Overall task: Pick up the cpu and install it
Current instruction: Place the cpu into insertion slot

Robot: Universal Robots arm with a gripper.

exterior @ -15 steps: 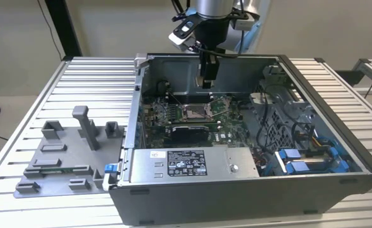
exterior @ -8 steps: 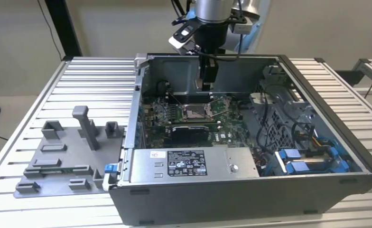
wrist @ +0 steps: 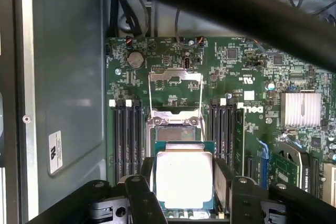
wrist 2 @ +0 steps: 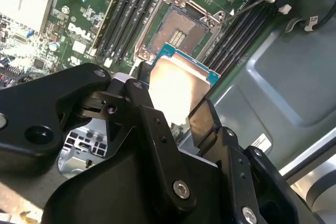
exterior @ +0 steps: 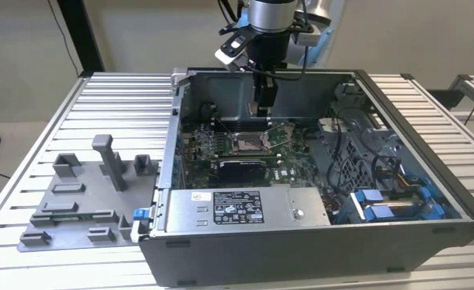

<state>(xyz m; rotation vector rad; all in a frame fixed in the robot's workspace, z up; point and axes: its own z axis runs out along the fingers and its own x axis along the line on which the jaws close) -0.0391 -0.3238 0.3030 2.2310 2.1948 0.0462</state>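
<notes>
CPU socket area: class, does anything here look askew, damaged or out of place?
Nothing stands out. The gripper holds the cpu by two edges close to the socket, lined up squarely with it in the first wrist view. The retention frame is swung open, and the socket's centre is empty.

Case (exterior: 318, 260) open on top, room to come straight down. Gripper (exterior: 261, 110) clamps cpu (wrist: 184, 179) over the socket (wrist: 176, 129). Socket is open, w/ air between it & the chip. Its plate (wrist: 176, 80) is swung open just beside it. Low RAM slots (wrist: 128, 135) flank 2 sides. Case wall (wrist: 63, 103) is near. PSU (exterior: 237, 205), cables (exterior: 346, 163) & drive bay (exterior: 390, 205) crowd the nearer part of the case in the exterior view.
</notes>
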